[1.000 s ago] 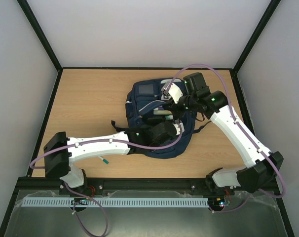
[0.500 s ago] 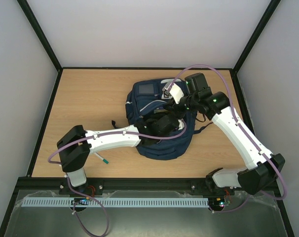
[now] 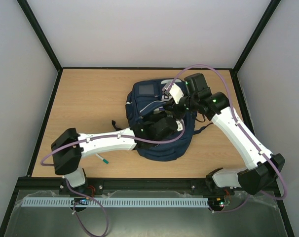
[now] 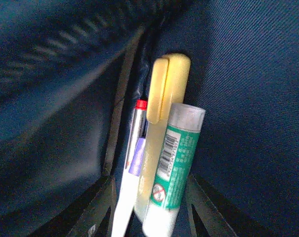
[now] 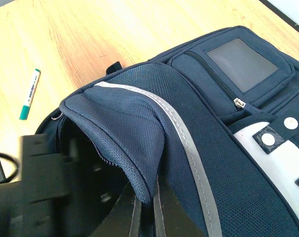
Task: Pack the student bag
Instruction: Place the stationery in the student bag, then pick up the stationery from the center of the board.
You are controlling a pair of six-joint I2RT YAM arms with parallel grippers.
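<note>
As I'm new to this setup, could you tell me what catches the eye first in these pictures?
The big navy student bag lies on the wooden table, right of centre. The right gripper pinches its flap, holding it open. Inside, the left wrist view shows a yellow highlighter, a green-labelled tube and a pen side by side.

The navy student bag (image 3: 162,146) lies flat, its top flap lifted.
</note>
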